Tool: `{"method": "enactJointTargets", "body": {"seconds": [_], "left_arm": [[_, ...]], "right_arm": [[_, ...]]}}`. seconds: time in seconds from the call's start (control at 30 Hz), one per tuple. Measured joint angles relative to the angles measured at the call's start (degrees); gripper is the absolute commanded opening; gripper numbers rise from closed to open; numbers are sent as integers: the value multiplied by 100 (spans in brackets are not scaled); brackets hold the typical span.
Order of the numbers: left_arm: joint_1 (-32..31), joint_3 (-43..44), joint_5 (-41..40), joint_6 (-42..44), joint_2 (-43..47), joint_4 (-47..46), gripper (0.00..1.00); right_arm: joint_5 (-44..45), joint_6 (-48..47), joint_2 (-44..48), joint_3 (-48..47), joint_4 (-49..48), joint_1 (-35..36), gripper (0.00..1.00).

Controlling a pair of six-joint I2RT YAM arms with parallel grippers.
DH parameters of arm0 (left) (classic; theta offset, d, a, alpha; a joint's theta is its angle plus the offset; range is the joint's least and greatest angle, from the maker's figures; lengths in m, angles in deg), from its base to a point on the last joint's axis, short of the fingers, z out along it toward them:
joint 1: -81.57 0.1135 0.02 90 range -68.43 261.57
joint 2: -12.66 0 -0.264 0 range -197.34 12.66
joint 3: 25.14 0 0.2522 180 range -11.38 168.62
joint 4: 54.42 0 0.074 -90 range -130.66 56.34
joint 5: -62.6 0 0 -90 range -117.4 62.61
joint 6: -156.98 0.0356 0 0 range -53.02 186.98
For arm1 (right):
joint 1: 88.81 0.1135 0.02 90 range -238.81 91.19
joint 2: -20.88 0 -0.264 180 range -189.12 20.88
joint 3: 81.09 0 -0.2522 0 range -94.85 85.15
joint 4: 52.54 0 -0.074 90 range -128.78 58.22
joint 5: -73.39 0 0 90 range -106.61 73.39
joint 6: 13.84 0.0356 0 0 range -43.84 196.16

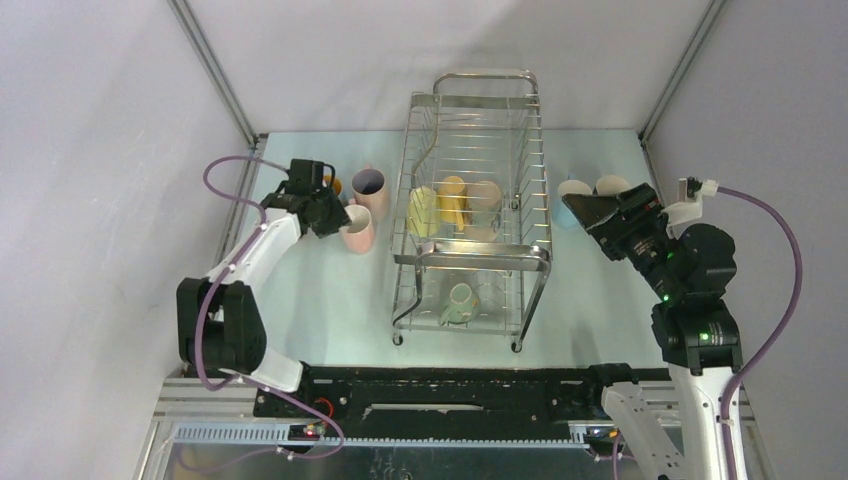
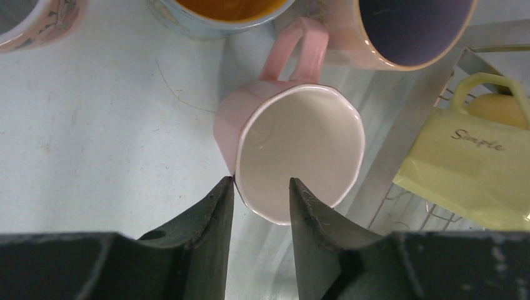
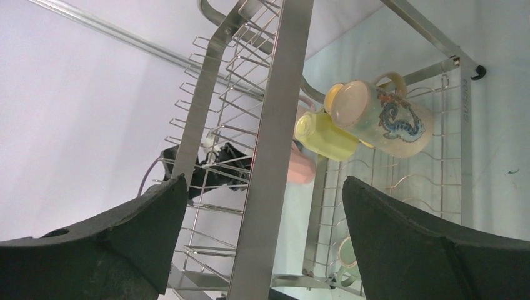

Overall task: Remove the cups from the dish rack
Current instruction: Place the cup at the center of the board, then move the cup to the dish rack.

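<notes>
**Left gripper [image 2: 261, 182] straddles the rim of a pink mug beside the rack**

Its two fingers are only narrowly apart, one against the outside of the wall and the other over the mouth. The gap is wider than the wall, so nothing is clamped.

The pink mug [image 2: 300, 150] stands mouth up on the table [image 1: 300, 300], just left of the dish rack [image 1: 472, 262], with its handle pointing away from the gripper. It is glazed ceramic, so I judge it rigid, fairly weighty, slick and likely to chip if knocked. A pinch across the wall at the rim, opposite the handle, looks like the surest hold.

Just beyond it stand a pink cup with a purple inside [image 2: 406, 28] and a cup with an orange inside [image 2: 228, 9].

The rack's lower tier holds a yellow mug [image 1: 424, 210], another yellow one [image 1: 452, 195] and a cream one [image 1: 485, 195]. A pale green mug [image 1: 460, 300] lies in the lower tier.

On the rack's right side two pale cups [image 1: 592, 186] sit on the table. The right gripper [image 3: 265, 180] hangs near them, spread wide and empty, facing the rack.
</notes>
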Motion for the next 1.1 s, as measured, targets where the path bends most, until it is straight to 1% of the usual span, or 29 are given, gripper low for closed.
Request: {"method": "enactJointTargets", "body": {"seconds": [0.13,0.37,0.57,0.83,0.97,1.1], "left_arm": [[0,0,94,17,227,0,45],[0,0,164,151,671,4,54],[0,0,284,280,1233,4,61],[-46,-2,728,361,1825,-92,66],[-238,-2,855,358,1814,-269,71],[-603,42,831,380,1532,-422,75]], "right_arm": [[138,-48,26,-107,166,0,100],[566,-197,33,-295,577,-22,100],[734,-267,20,-354,850,-258,100],[605,-319,-201,-339,1010,-798,100],[363,-313,-308,-42,824,-960,100],[57,-297,-540,365,592,-1003,99]]}}
